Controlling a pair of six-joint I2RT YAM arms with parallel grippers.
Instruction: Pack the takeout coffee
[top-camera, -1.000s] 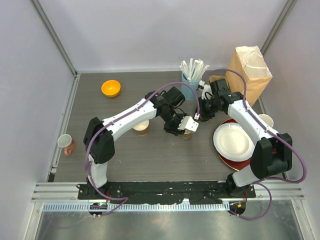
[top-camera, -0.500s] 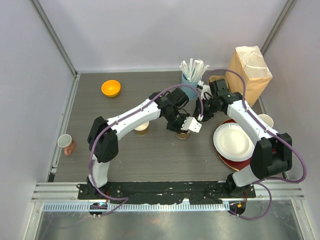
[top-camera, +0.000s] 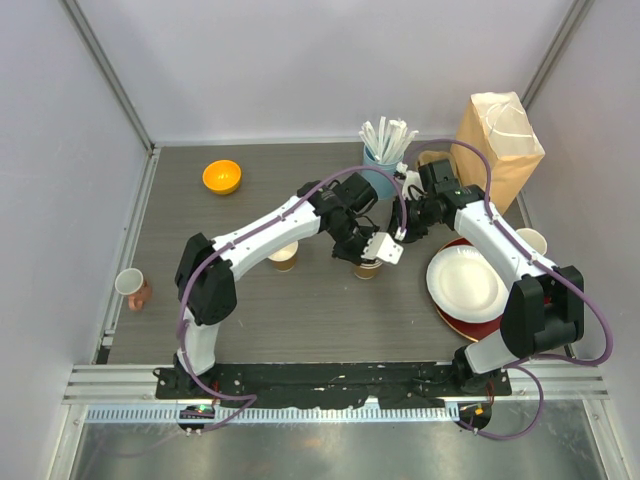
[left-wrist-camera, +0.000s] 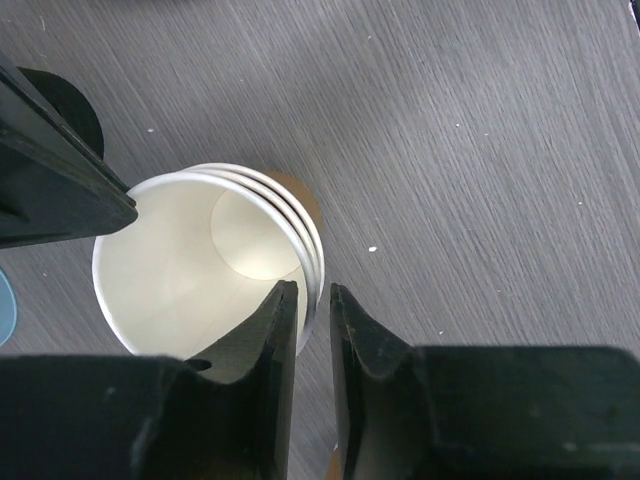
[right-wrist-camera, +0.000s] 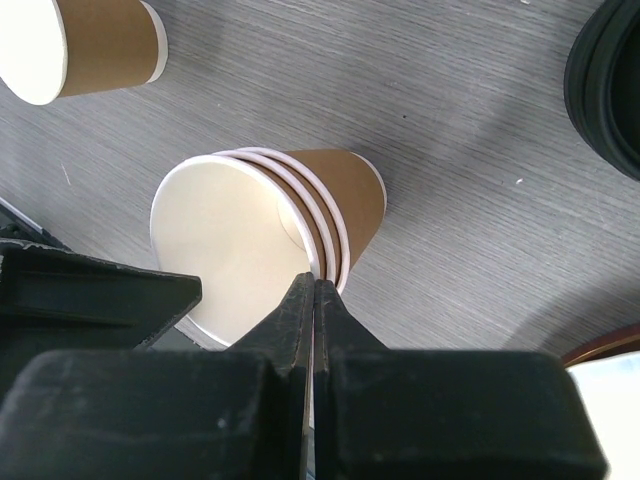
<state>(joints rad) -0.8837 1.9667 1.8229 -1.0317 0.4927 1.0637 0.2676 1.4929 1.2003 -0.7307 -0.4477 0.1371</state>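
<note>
A stack of three nested kraft-brown paper cups, white inside and without lids, stands mid-table. My left gripper is at it. In the left wrist view one finger is inside the stack and one outside, closing on the near rim. My right gripper reaches in from the right. In the right wrist view its jaws are pinched on the rim of the stack. A single kraft cup, open-topped, stands left of the stack and shows in the right wrist view. Black lids lie to the right.
A light-blue cup of wrapped straws and a brown paper bag stand at the back right. White plates on a red plate and a pale yellow cup are at right. An orange bowl and a pink cup are at left.
My left gripper has barely moved and is closing on the rim of the cup stack. The right gripper has kept its hold and barely moved.
</note>
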